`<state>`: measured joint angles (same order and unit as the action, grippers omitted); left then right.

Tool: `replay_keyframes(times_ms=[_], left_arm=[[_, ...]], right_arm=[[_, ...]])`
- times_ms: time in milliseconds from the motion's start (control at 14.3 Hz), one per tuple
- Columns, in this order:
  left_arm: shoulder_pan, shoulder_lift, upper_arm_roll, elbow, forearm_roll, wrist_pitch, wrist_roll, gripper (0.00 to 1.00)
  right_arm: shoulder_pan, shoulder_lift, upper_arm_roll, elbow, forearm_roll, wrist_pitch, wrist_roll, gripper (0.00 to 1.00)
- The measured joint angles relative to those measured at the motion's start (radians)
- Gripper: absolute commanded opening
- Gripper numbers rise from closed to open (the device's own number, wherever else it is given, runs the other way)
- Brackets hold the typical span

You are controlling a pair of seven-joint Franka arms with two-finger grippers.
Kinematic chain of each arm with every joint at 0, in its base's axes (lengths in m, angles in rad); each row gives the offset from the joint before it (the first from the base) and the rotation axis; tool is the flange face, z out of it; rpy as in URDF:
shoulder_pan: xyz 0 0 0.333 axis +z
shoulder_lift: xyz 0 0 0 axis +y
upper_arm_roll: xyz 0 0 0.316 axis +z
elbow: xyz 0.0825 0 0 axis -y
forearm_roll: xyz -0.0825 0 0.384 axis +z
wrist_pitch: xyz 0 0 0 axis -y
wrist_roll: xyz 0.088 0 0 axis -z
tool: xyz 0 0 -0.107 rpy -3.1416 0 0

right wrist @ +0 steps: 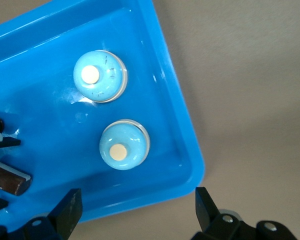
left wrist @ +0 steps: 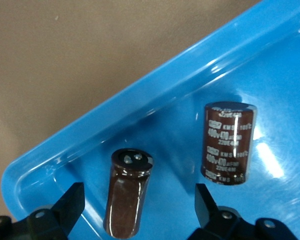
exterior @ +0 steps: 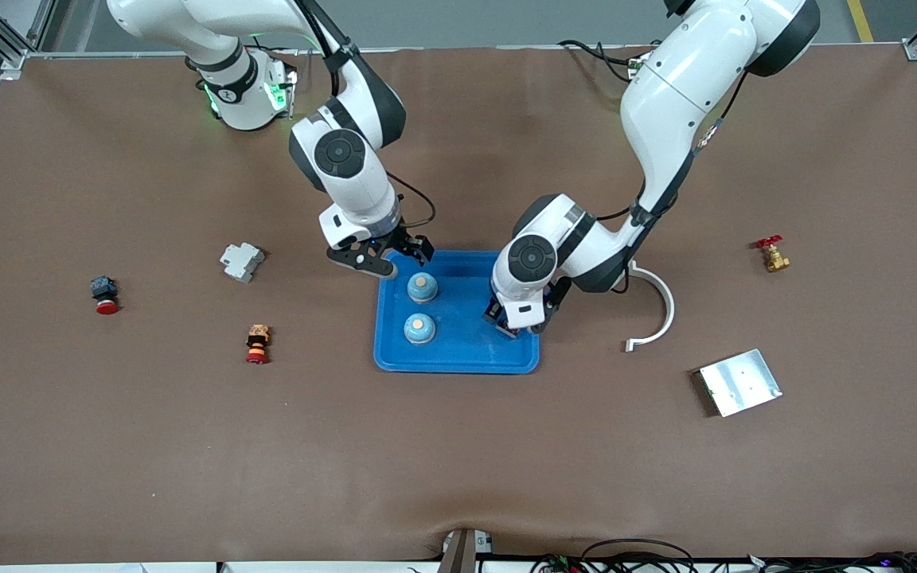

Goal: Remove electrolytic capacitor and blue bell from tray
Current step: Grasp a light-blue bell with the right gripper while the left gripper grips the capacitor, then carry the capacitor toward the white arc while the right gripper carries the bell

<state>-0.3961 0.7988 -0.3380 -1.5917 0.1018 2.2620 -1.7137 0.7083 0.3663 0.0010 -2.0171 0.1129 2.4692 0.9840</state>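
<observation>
The left gripper (exterior: pixel 516 322) is low inside the blue tray (exterior: pixel 458 356), at the tray's end toward the left arm. In the left wrist view its two black fingers (left wrist: pixel 72 200) stand wide apart, and a dark brown capacitor (left wrist: pixel 127 192) lies on its side between them; neither finger touches it. A second capacitor (left wrist: pixel 229 144) of the same kind, with white print on its sleeve, lies on its side just beside the first one, also on the tray floor. In the front view the gripper itself hides both capacitors.

The right gripper (exterior: pixel 395 256) is over the tray's corner that lies toward the right arm and farther from the front camera. Its fingers (right wrist: pixel 67 207) are spread open and hold nothing.

Two light blue bells stand in the tray's half toward the right arm. One bell (exterior: pixel 422 287) is farther from the front camera and the other bell (exterior: pixel 419 328) is nearer to it; they are close together but apart.

Outside the tray, on the brown table (exterior: pixel 458 461), toward the right arm's end lie a grey breaker (exterior: pixel 241 261), a red push button (exterior: pixel 104 294) and an orange and red switch (exterior: pixel 257 343). Toward the left arm's end lie a white curved bracket (exterior: pixel 656 310), a metal plate (exterior: pixel 739 382) and a brass valve with a red handle (exterior: pixel 773 254).
</observation>
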Motion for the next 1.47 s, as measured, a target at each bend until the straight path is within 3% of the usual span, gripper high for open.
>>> replay_keyframes(times_ms=[420, 771, 1471], left_arm=[[0.000, 0.000, 0.001, 0.004, 0.000, 0.017, 0.000, 0.08], [0.003, 0.000, 0.004, 0.013, 0.000, 0.017, 0.000, 0.05], [0.064, -0.057, 0.005, 0.035, 0.011, -0.010, 0.026, 0.06]], right_arm=[[0.066, 0.143, -0.011, 0.102, -0.042, 0.034, 0.095, 1.00], [0.065, 0.186, -0.044, 0.141, -0.113, 0.038, 0.105, 1.00], [0.071, 0.262, -0.047, 0.157, -0.133, 0.112, 0.137, 1.00]])
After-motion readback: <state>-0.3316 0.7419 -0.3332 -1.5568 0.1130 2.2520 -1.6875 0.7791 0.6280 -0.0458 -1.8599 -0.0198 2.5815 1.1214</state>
